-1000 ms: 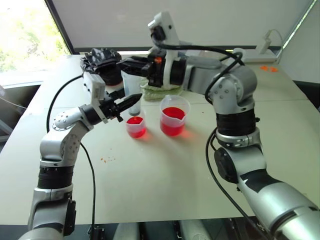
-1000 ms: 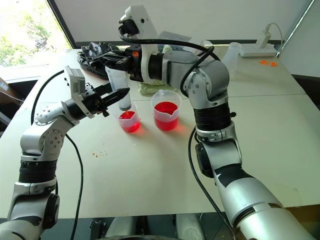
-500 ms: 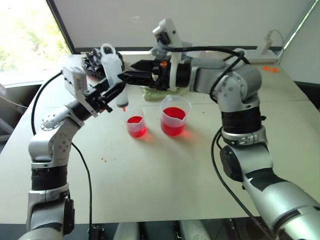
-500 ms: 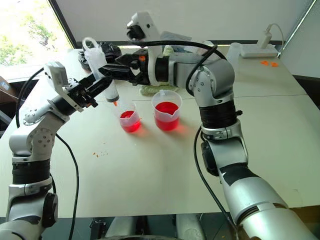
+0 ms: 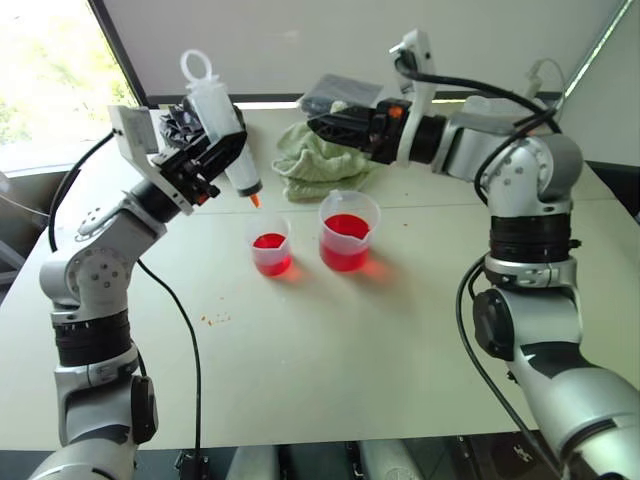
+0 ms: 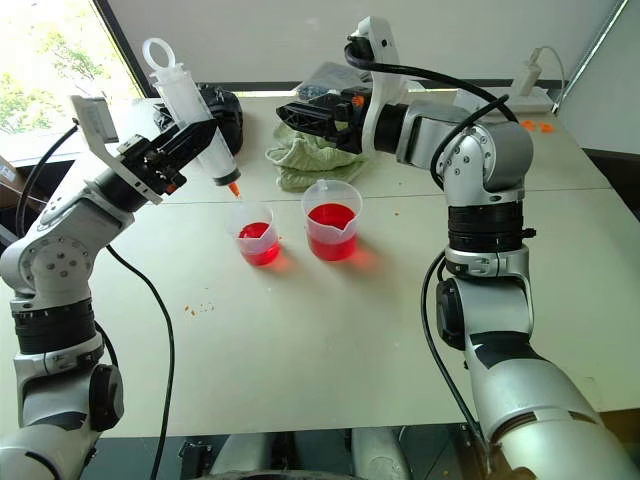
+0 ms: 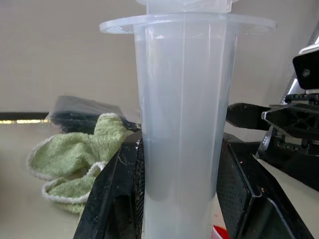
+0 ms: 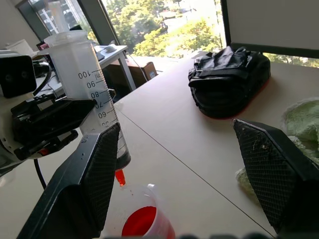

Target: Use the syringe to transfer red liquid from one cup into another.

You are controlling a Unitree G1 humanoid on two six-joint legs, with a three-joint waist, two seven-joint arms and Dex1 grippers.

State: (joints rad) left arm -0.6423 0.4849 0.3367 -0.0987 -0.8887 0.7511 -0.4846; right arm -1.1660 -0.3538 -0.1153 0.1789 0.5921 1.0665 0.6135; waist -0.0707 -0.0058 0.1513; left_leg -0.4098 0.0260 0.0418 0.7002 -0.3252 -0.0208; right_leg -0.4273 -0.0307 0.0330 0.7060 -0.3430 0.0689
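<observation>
Syringe [image 5: 222, 130] sits pinched in the left jaws [image 5: 205, 160], tilted, its ring-topped plunger up toward the far left corner of the desk [image 5: 330, 350] and its orange-red tip pointing down, above and just to the left of the smaller cup [image 5: 271, 246]. That cup stands near the middle of the desk with red liquid [image 5: 271, 243] in its bottom. Just to its right, apart from it, stands the larger beaker [image 5: 349, 230], also holding red liquid. The right jaws [image 5: 322, 124] are spread wide and hold nothing, hanging level above the desk beyond the beaker, pointing toward the syringe. A green cloth [image 5: 312, 166] lies crumpled toward the far edge, and a black bag [image 6: 222, 103] rests near the far left corner.
</observation>
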